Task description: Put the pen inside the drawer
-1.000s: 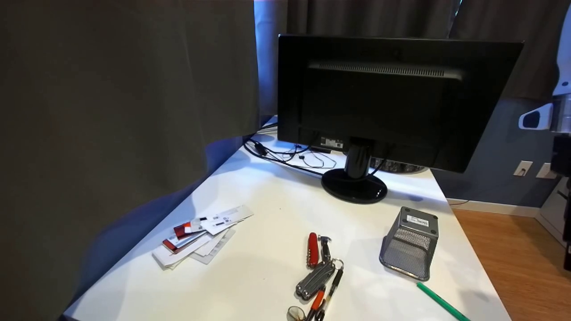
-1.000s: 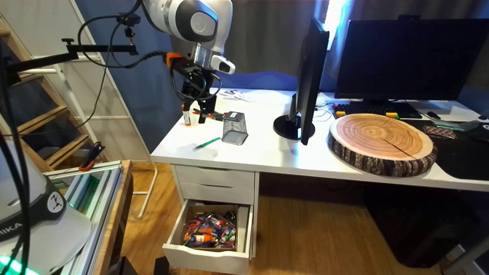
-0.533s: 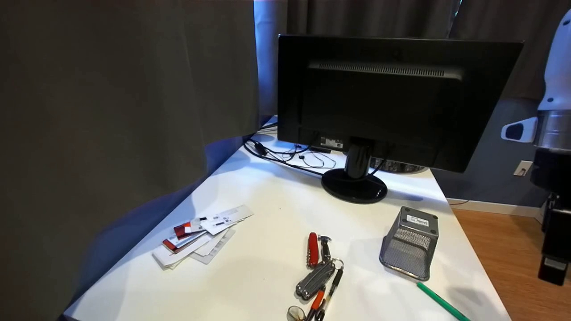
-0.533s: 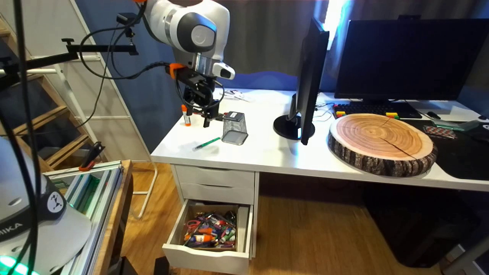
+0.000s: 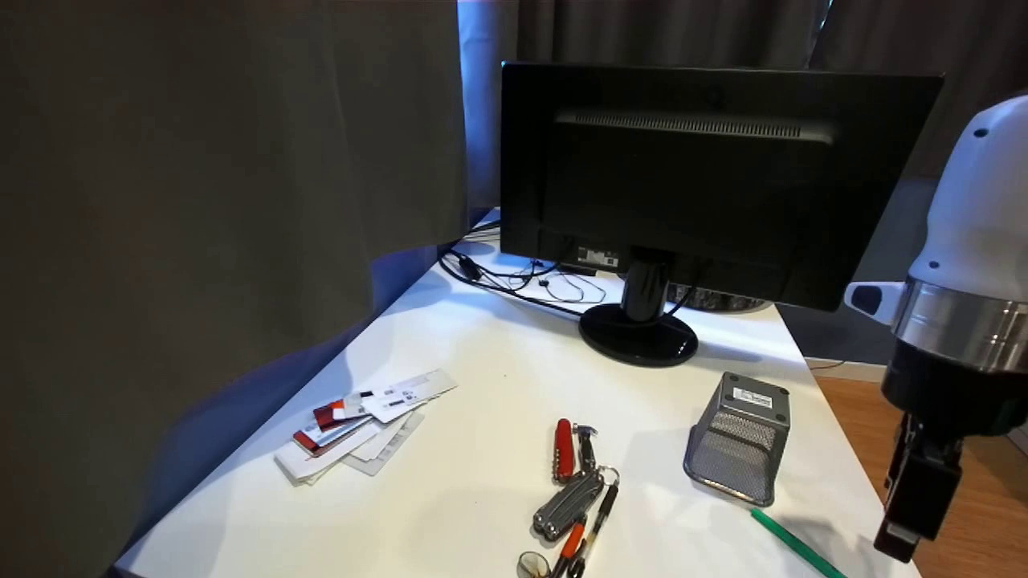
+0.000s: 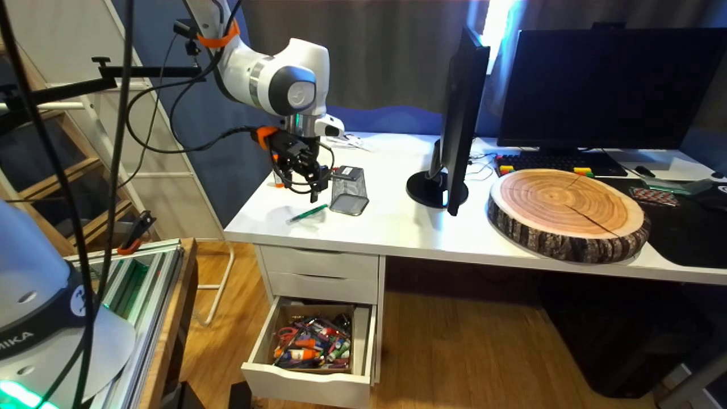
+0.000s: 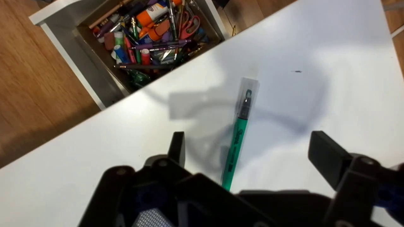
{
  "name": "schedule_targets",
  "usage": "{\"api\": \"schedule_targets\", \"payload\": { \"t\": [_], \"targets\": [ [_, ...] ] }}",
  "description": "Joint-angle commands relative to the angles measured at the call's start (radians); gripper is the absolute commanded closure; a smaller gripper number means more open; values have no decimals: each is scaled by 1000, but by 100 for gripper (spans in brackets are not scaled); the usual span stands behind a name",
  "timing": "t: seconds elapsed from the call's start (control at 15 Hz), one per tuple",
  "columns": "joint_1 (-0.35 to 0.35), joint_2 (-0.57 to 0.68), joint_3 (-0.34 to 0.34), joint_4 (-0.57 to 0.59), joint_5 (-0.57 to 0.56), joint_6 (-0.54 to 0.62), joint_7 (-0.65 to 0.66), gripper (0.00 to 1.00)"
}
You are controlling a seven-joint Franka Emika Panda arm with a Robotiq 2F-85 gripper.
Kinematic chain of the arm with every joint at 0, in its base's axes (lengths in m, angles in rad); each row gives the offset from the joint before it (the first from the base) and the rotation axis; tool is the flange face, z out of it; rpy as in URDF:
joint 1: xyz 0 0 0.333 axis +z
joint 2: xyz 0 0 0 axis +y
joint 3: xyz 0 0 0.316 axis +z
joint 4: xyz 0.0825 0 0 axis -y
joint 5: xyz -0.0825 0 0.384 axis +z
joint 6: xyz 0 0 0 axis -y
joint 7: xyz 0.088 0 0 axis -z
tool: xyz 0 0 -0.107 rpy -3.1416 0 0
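Note:
The green pen with a clear cap lies flat on the white desk, near its edge. It also shows in both exterior views. My gripper is open and empty above the desk; in the wrist view the pen runs between its fingers, nearer the left one, with its lower end hidden behind the gripper. In an exterior view the gripper hangs over the desk, close above the pen. The bottom drawer is pulled out below the desk and holds a box of pens, scissors and glue; it shows in the wrist view.
A grey mesh box lies beside the pen. A multitool and a red knife lie nearby. A monitor and a wood slab stand farther along the desk. Papers lie at the far side.
My arm and gripper have come down and toward the pen, entering further into an exterior view. The pen, mesh box and drawer have not moved.

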Motion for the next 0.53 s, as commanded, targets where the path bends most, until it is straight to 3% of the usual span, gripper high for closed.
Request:
{"api": "schedule_targets", "payload": {
  "t": [0.0, 0.47],
  "targets": [
    [45, 87, -36, 59, -34, 51, 50, 0],
    [146, 172, -142, 137, -81, 94, 170, 0]
  ]
}}
